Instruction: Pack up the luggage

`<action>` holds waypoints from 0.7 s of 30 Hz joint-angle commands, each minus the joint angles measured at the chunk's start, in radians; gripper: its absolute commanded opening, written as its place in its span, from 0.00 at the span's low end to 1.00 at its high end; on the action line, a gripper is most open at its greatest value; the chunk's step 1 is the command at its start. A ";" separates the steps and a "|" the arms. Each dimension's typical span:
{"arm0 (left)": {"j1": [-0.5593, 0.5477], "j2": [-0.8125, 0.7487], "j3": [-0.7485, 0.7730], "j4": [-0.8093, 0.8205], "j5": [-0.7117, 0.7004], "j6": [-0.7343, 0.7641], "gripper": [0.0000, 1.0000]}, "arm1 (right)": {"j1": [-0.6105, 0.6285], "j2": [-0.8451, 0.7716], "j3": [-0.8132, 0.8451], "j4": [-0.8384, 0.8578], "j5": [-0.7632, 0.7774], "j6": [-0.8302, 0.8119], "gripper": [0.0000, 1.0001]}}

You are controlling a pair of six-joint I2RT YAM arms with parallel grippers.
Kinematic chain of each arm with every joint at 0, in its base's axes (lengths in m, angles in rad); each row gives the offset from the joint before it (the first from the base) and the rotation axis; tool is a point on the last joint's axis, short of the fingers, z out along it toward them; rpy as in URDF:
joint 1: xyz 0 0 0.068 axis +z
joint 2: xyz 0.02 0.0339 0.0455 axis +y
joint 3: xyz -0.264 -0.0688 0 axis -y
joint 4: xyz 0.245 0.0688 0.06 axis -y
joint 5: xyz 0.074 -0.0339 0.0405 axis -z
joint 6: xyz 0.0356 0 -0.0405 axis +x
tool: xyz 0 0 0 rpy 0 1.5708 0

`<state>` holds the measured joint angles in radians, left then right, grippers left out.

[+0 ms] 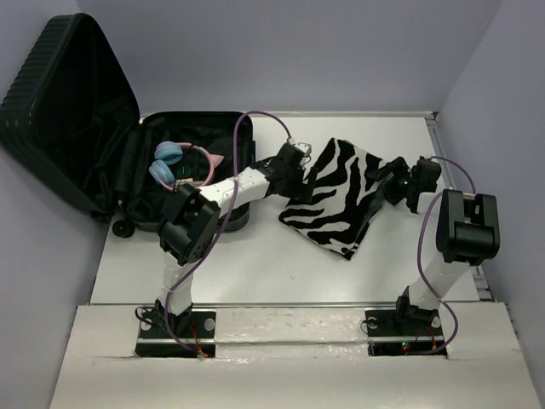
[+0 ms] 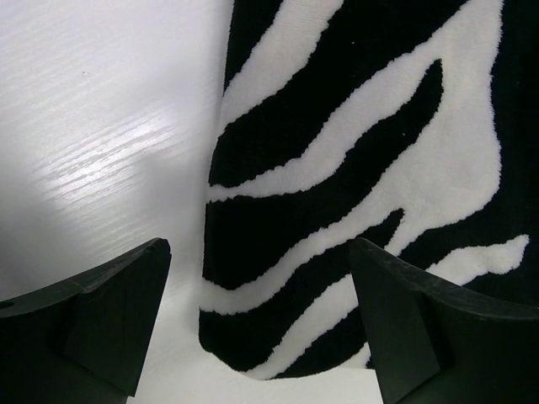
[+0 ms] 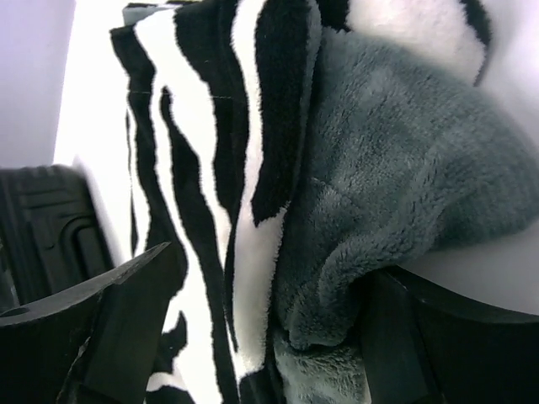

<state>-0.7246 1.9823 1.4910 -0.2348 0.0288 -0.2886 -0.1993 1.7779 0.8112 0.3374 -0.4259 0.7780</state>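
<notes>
Zebra-striped fleece blanket [image 1: 341,200] on table [image 1: 255,264], beside open luggage [image 1: 68,111]. Left gripper [image 1: 298,170] jaws apart at its edge; right gripper [image 1: 393,183] jaws apart around a fold.

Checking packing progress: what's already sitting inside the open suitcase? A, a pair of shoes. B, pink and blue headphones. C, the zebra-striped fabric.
B: the pink and blue headphones lie in the lower half of the open luggage, while the zebra-striped fabric is out on the table.
</notes>
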 commanded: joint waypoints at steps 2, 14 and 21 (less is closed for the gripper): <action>0.010 0.052 0.015 0.011 0.079 0.008 0.99 | 0.044 0.083 -0.001 0.005 -0.047 0.029 0.73; 0.008 0.093 -0.095 0.098 0.183 -0.012 0.88 | 0.063 0.133 0.034 0.054 -0.135 0.018 0.18; 0.010 0.017 -0.149 0.181 0.263 -0.049 0.06 | 0.107 0.108 -0.007 0.261 -0.234 0.101 0.07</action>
<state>-0.7113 2.0663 1.3819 -0.0509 0.2138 -0.3187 -0.1345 1.9095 0.8318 0.4614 -0.5598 0.8204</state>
